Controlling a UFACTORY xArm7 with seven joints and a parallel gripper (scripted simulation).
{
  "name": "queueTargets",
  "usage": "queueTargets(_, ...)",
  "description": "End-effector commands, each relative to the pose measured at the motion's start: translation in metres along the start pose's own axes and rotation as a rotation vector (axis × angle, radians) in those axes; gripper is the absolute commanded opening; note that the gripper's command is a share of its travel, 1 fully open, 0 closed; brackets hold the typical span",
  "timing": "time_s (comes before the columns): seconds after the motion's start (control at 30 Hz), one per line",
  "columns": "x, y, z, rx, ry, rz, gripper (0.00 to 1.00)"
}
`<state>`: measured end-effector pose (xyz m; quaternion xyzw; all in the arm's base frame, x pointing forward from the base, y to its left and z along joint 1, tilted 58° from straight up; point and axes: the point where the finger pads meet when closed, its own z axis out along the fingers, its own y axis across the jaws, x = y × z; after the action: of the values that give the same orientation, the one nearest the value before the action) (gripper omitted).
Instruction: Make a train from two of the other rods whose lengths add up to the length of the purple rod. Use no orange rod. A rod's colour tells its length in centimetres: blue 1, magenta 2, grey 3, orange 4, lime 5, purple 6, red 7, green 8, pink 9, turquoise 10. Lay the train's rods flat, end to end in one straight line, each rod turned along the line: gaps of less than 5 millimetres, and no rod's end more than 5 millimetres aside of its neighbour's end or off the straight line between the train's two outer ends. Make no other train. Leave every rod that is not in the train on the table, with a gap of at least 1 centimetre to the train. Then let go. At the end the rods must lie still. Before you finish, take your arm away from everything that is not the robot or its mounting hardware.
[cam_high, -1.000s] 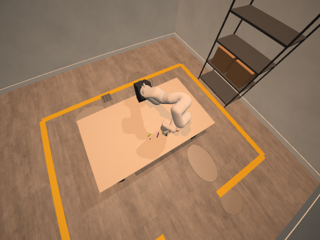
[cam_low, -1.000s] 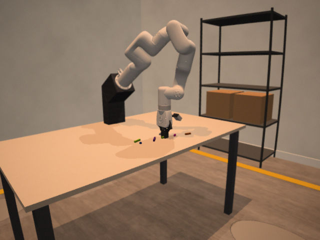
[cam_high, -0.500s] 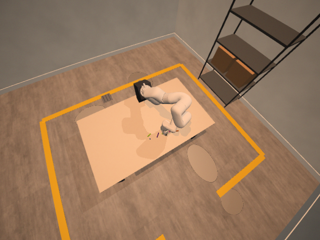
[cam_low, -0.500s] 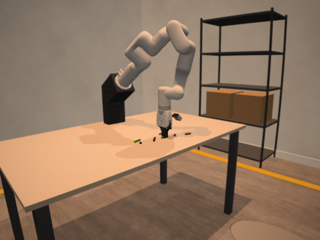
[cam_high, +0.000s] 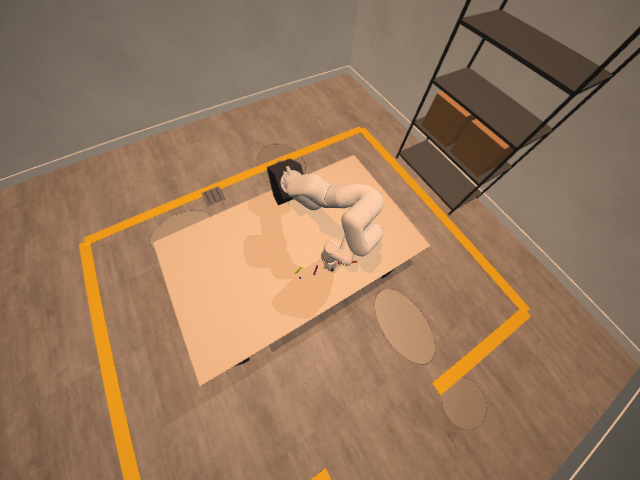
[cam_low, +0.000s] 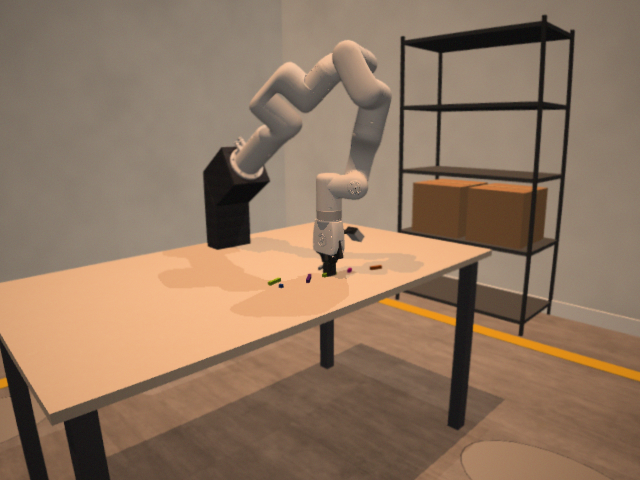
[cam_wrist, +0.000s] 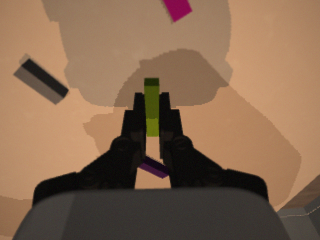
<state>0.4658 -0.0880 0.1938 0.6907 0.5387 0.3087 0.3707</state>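
My gripper (cam_wrist: 152, 107) stands low over the table and is shut on a lime rod (cam_wrist: 151, 107), which lies along the gap between the fingers; the far end of the rod sticks out past the fingertips. In the exterior view the gripper (cam_low: 328, 268) is down at the table top. The purple rod (cam_wrist: 154, 167) lies just behind the fingers, and it also shows in the exterior view (cam_low: 308, 278). A magenta rod (cam_wrist: 176, 8) lies ahead. A grey rod (cam_wrist: 41, 79) lies to the left. A tiny blue rod (cam_low: 280, 285) lies beside a second lime rod (cam_low: 273, 281).
An orange rod (cam_low: 375, 267) lies on the table to the right of the gripper. The arm's black base (cam_low: 225, 198) stands at the table's back. A shelf unit with boxes (cam_low: 478, 211) stands beyond the table's right end.
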Motion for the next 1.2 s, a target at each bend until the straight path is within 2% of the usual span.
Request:
queueTargets(0.0,0.000,0.000,0.000,0.000,-0.001,0.000,0.04)
queueTargets(0.63,0.000,0.000,-0.004,0.000,-0.001,0.000,0.04)
queueTargets(0.8,0.000,0.000,-0.019,0.000,-0.001,0.000,0.04)
queueTargets(1.0,0.000,0.000,-0.050,0.000,-0.001,0.000,0.04)
queueTargets(1.07,0.000,0.000,-0.050,0.000,-0.001,0.000,0.04)
queueTargets(1.17,0.000,0.000,-0.067,0.000,-0.001,0.000,0.04)
